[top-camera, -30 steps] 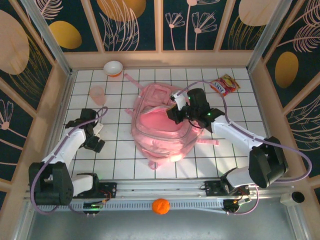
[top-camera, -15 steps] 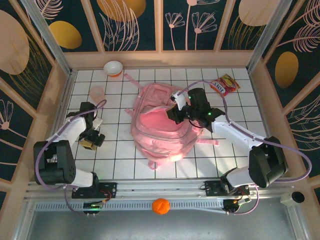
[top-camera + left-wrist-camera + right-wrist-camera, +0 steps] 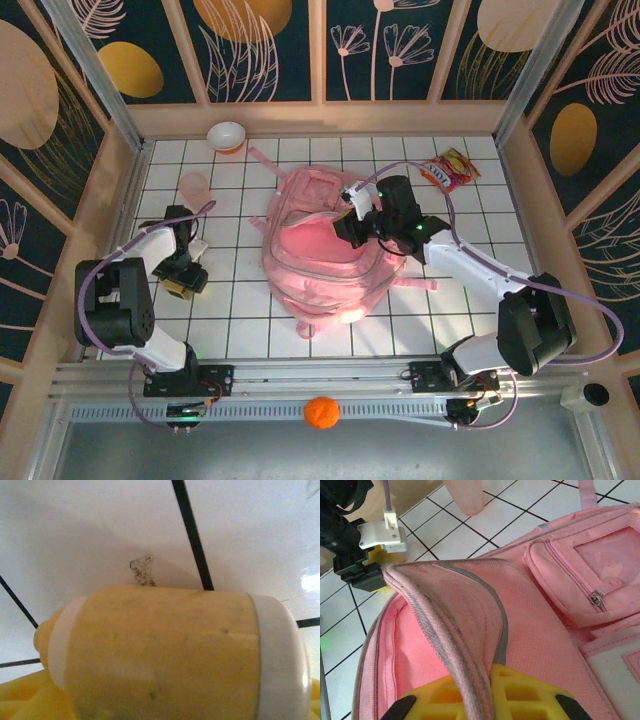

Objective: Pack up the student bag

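Bag (image 3: 318, 285) lies in the middle of the desk (image 3: 250, 325), main pocket gaping. Nearest me on the left, my left arm has swung its elbow forward away from its base over the last second, while the left fingers (image 3: 185, 280) kept station over the yellow cylinder (image 3: 165, 650) lying on the tiles. They have begun narrowing from full spread, but I cannot tell yet whether they are bearing on it. I read that as the pick starting: the item is about to be gripped, not yet lifted or packed. Farther in, the right fingers (image 3: 480, 700) have not budged. They are together on the bag's zip rim, holding the mouth up, so the opening looks ready to receive.
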You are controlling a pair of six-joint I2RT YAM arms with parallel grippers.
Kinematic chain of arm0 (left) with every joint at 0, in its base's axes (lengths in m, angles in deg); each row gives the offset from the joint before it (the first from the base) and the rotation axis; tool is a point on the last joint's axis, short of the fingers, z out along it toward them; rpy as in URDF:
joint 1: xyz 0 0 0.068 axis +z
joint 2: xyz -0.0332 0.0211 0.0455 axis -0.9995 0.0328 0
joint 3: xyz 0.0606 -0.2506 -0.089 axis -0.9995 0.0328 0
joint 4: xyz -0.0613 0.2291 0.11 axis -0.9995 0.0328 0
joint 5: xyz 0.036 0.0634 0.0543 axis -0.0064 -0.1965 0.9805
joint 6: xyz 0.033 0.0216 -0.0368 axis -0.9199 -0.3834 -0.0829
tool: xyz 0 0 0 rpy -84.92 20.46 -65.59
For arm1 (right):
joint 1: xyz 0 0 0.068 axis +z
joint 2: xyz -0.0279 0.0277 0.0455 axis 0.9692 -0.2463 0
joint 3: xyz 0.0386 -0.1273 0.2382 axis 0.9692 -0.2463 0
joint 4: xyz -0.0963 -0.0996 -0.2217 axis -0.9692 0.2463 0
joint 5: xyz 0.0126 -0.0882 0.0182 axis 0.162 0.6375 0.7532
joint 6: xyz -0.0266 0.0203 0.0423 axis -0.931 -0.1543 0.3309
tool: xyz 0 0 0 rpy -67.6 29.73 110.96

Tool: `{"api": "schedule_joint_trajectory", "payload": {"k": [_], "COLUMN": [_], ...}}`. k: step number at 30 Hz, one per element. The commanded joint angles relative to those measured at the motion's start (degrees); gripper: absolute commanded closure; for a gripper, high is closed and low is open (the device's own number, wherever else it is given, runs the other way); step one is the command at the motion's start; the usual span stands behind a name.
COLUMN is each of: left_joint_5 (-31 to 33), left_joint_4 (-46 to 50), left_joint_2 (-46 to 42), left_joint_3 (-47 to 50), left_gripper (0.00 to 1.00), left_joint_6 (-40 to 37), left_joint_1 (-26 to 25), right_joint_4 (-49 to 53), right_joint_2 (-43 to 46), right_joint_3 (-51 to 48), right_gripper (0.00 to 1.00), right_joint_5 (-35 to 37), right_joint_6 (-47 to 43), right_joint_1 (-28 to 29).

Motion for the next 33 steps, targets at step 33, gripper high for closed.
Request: {"api": "schedule_joint_trajectory", "payload": {"k": [33], "left_joint_5": [-30.8], "left_joint_4": [-18.0], "left_joint_2": [-23.2], "left_joint_3": [-9.3], "left_gripper": [0.62], "left_joint_6": [71.9], "left_joint_1": [-25.3], "right_joint_4": [-14.7], "right_joint_2": [-4.9], "right_joint_3": [7.9], "right_gripper": [1.00], "right_joint_5": [24.8], "right_joint_6": [31.3], "right_joint_1": [14.2]}}
